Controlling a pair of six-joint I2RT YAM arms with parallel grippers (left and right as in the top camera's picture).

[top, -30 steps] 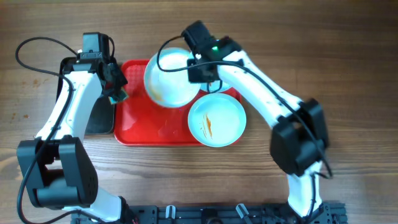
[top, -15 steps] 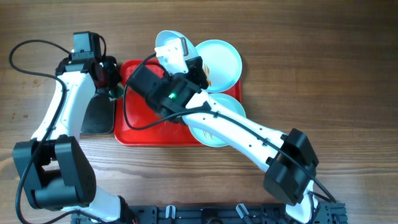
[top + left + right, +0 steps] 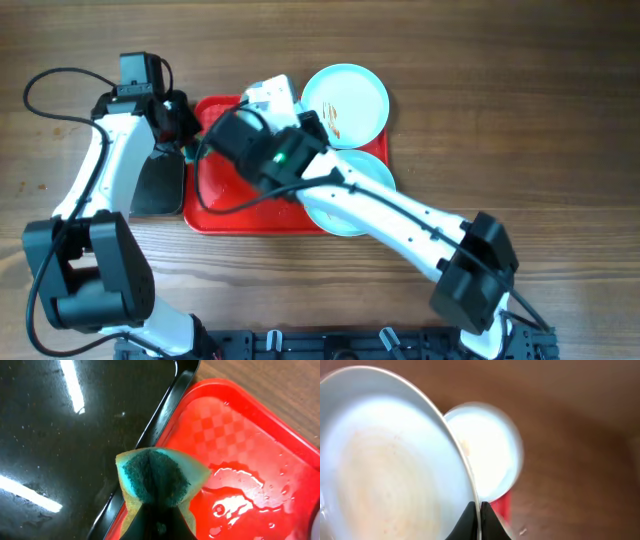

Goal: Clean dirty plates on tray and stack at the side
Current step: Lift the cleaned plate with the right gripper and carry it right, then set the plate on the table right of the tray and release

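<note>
Plate rim between right jaws

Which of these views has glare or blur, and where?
Left wrist: white glare streaks on the glossy black tray, shine on the red plastic tray; green sponge sharp. Right wrist: the held pale round plate soft, the farther plate blurred. Overhead: moving right arm blurred, even light.
</note>
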